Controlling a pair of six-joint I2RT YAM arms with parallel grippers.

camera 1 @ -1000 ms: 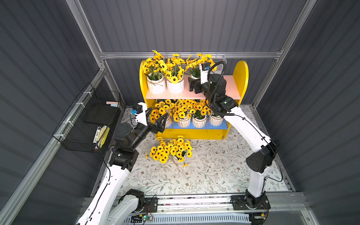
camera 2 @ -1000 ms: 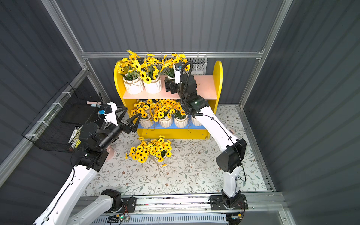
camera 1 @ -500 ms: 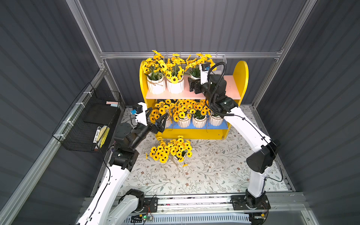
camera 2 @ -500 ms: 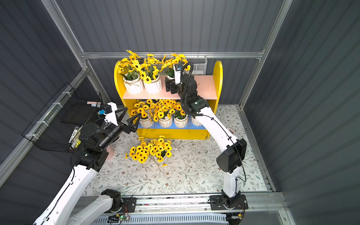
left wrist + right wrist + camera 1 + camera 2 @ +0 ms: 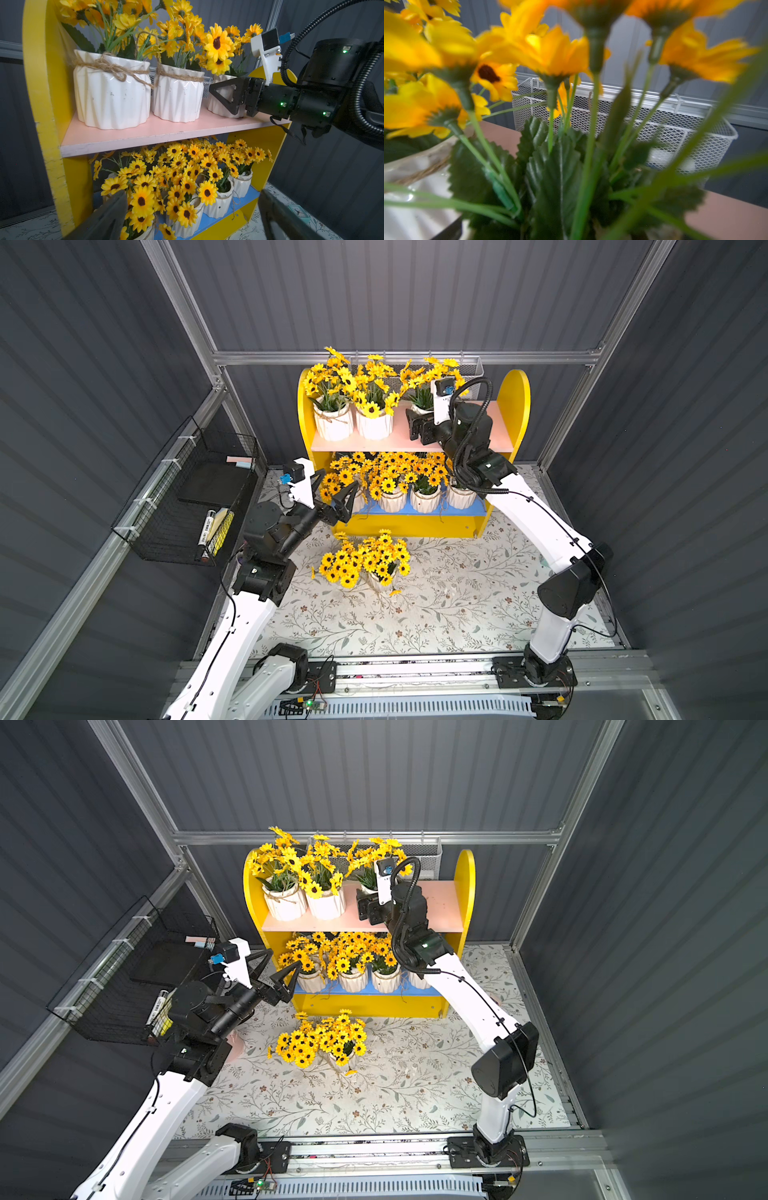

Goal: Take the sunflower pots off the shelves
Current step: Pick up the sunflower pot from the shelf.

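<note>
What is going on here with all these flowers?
Two robot arms are clearing sunflower pots off yellow shelves. Two pots already stand on the mat; the others are on the shelves. The right gripper is at the upper board, with its jaws either side of the third pot there. Whether it grips, I cannot tell. The left gripper hovers open by the pots on the lower board.

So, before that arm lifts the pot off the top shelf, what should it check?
1. Placement: right fingers at the third pot on the pink board, one lying along its side: ok.
2. Firm grip: cannot tell, the far finger is hidden.
3. Gap to the neighbouring pot: ok, though the blooms mingle.
4. Other arm: left fingers open, empty, away from the pink board: ok.
5. Landing spot: bare floral mat beside the pots already down: ok.
</note>
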